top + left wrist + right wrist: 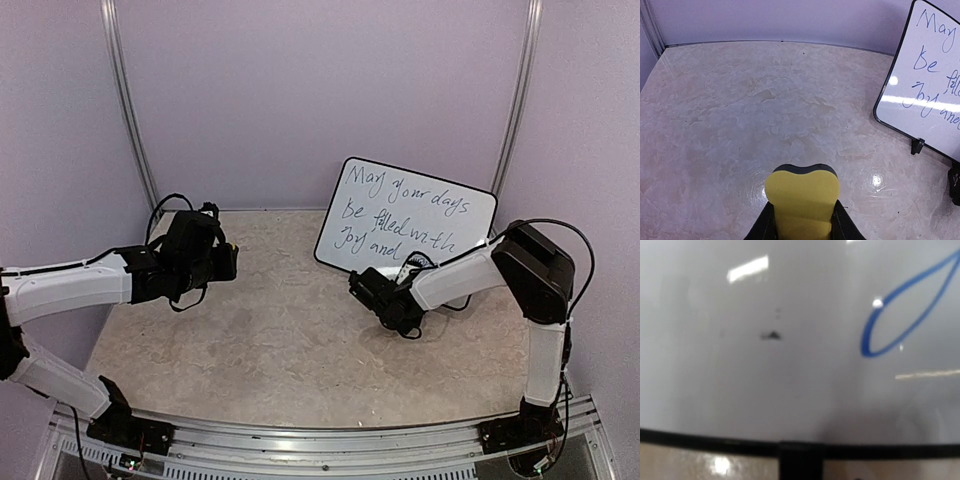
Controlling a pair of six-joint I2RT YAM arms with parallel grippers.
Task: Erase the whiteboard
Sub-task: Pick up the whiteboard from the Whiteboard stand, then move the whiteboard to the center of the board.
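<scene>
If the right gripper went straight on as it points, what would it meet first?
Likely the whiteboard, low on its face just above the bottom frame; the right gripper sees little else in its wrist view, depth unclear.

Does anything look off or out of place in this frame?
Nothing is spilled or broken. The whiteboard stands askew, its writing intact. One small dark smudge marks its lower area in the right wrist view. The yellow eraser sits in the left gripper, away from the board.
</scene>
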